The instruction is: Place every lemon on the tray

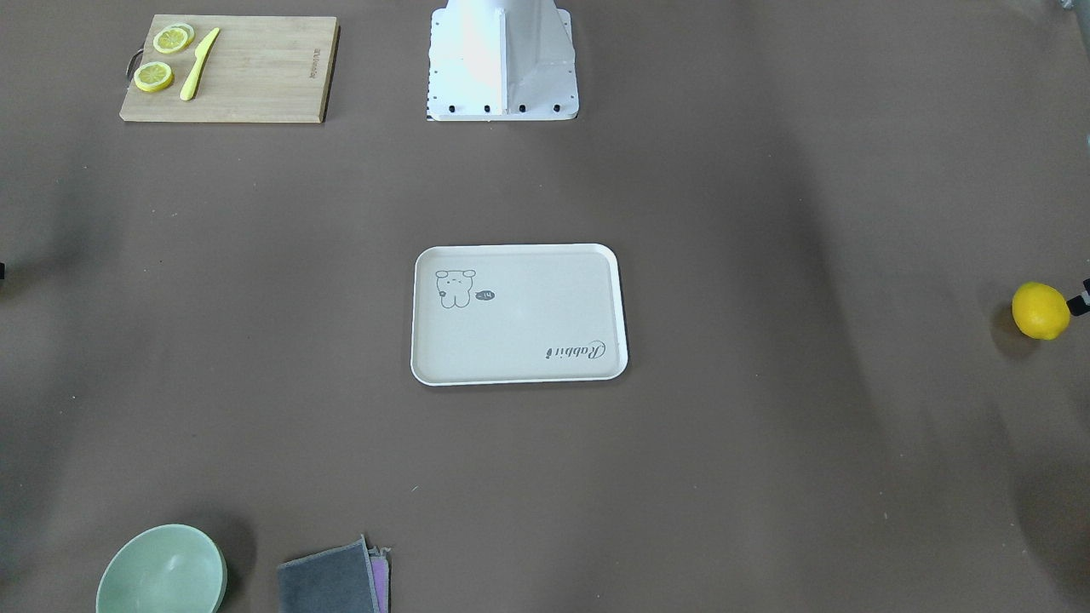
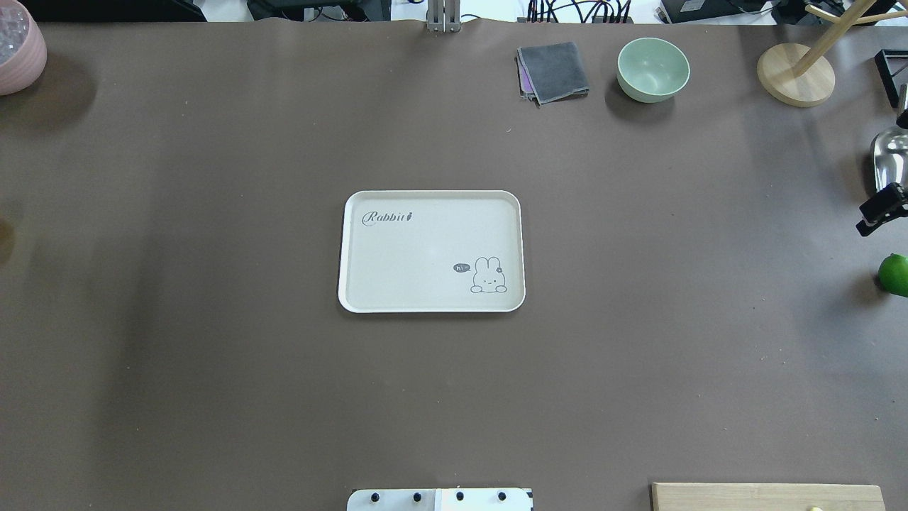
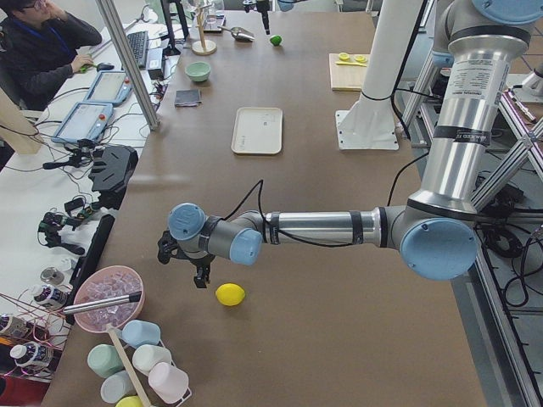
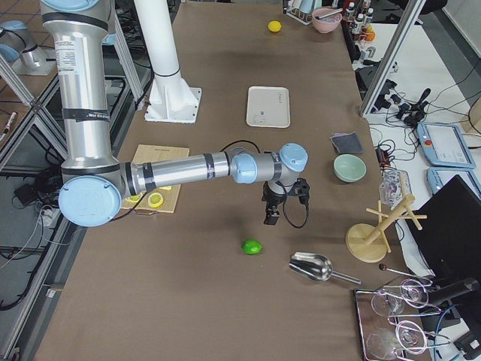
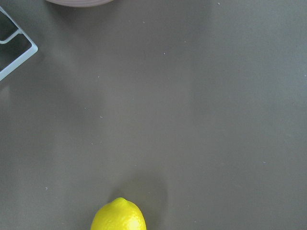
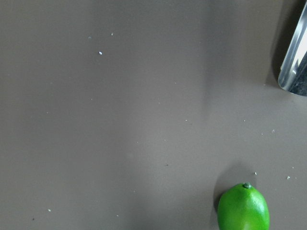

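In the front-facing view the cream tray [image 1: 519, 336] lies bare at the middle of the worktop. It is well apart from the yellow lemon [image 1: 1040, 311], which rests by the end edge on the robot's left. Only a dark tip of the left fingers [image 1: 1081, 303] pokes in beside the fruit, too little to tell how wide they stand. A cutting board [image 1: 255, 77] with lemon slices [image 1: 173, 39] and a yellow knife [image 1: 199, 64] sits by the robot-side edge, toward its right. In the overhead view the green lemon [image 2: 895, 275] lies at the end edge on the robot's right. The right fingers [image 2: 879, 210] are near it but apart, next to a metal scoop [image 2: 890, 152], and their spread cannot be told either. In the left side view the near arm reaches low over the worktop, its fingers hanging beside the yellow lemon, not around it. In the right side view the near arm's fingers hang just short of the green lemon. The left wrist view shows the yellow lemon at the bottom border and no fingers. The right wrist view shows the green lemon low and right, with the scoop's rim at upper right. Neither fruit is on the tray yet, so the step in hand looks like the approach to pick. Next, each wrist likely needs to centre over its fruit, descend and close across the narrow girth, since the rounded skin could roll away.
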